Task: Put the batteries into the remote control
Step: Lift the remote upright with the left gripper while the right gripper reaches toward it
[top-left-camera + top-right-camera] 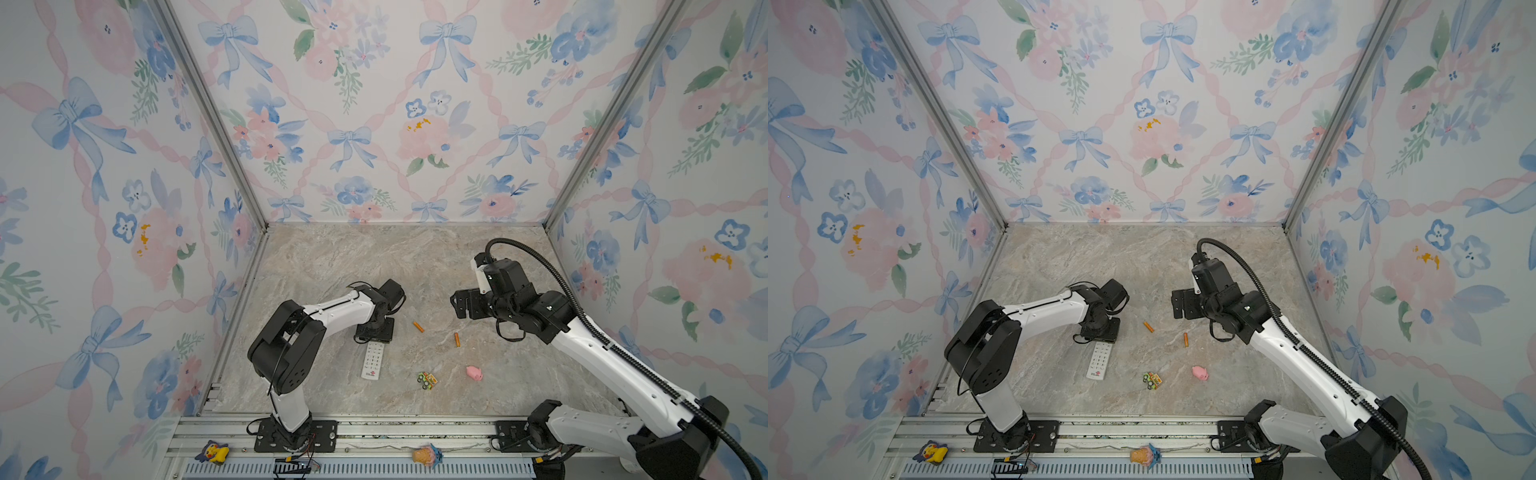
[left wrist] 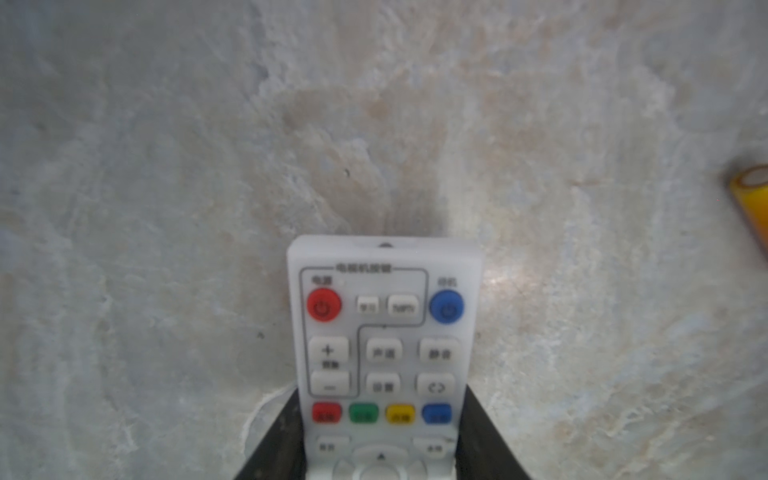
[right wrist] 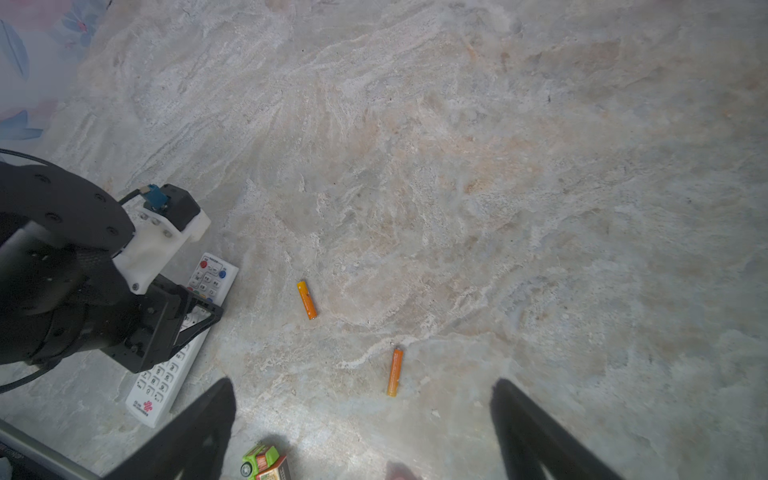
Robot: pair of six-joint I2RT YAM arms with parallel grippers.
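The white remote control [image 1: 372, 360] lies buttons up on the marble table, its red-logo end toward the front. My left gripper [image 2: 382, 388] is shut on it: both black fingers [image 2: 286, 428] press its long sides near the coloured buttons. In a top view the left gripper [image 1: 374, 331] covers the remote's far end. Two orange batteries [image 1: 418, 326] [image 1: 457, 339] lie loose to the right of the remote; the right wrist view shows them too [image 3: 307, 300] [image 3: 395, 372]. My right gripper [image 3: 363, 384] hangs open above them with nothing between its fingers.
A pink pig toy [image 1: 474, 372] and a small green toy car [image 1: 427, 380] sit in front of the batteries. Two more toys [image 1: 212, 452] [image 1: 427, 455] rest on the front rail. Floral walls close in the table on three sides.
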